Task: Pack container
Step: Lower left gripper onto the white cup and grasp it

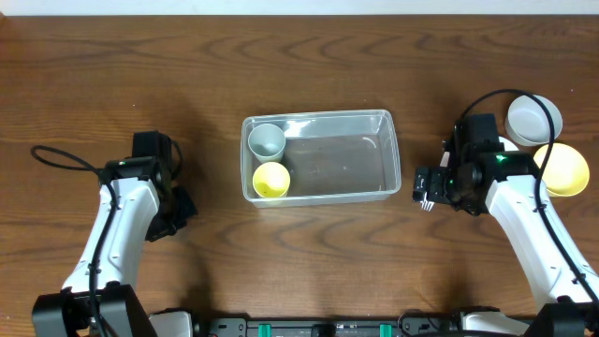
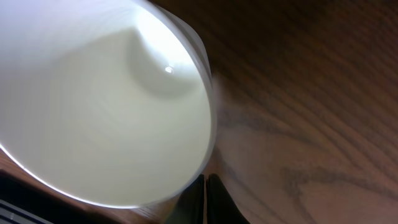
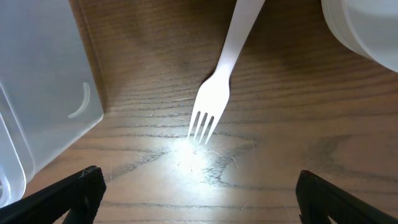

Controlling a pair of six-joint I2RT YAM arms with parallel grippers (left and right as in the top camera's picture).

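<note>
Overhead view: the container (image 1: 323,187) lay at the centre of the table (image 1: 112,75), holding a grey cup (image 1: 266,139) in its upper-left corner and a yellow cup (image 1: 271,180) just below it. At right, a white bowl (image 1: 533,119) and a yellow bowl (image 1: 560,168) sat beside the right arm. The right gripper (image 3: 199,186) stood with fingers spread wide above a white fork (image 3: 214,93). The left gripper (image 2: 205,196) had its fingers pressed together at the rim of a white vessel (image 2: 99,112); whether they pinched it cannot be told.
</note>
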